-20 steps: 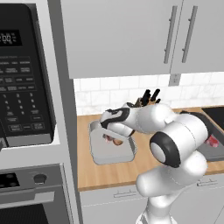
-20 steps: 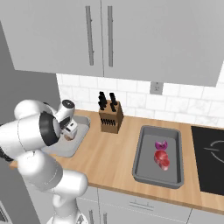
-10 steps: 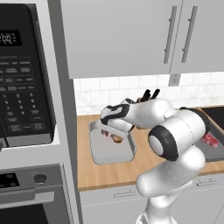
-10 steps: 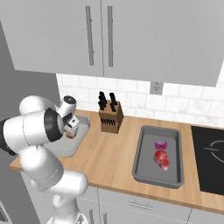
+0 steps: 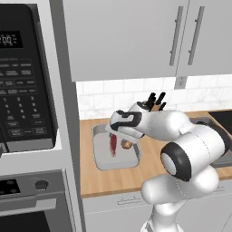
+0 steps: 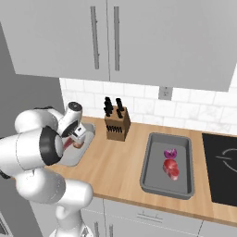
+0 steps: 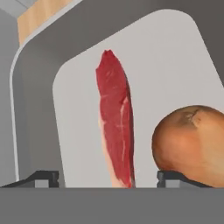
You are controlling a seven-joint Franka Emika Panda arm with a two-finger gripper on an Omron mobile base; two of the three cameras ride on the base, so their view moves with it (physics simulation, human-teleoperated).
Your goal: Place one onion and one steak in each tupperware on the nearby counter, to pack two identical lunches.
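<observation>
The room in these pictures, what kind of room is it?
It looks like a kitchen, though a computer-drawn one. There is a microwave above an oven, a knife block on a wooden counter, and cupboards over a tiled wall.

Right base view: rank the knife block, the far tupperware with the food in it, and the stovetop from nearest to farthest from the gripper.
From the gripper, over the tupperware at the counter's left end:
1. Knife block, just right of the gripper, by the backsplash.
2. Far tupperware, further right along the counter, holding a steak and an onion.
3. Stovetop, at the far right edge.
</observation>
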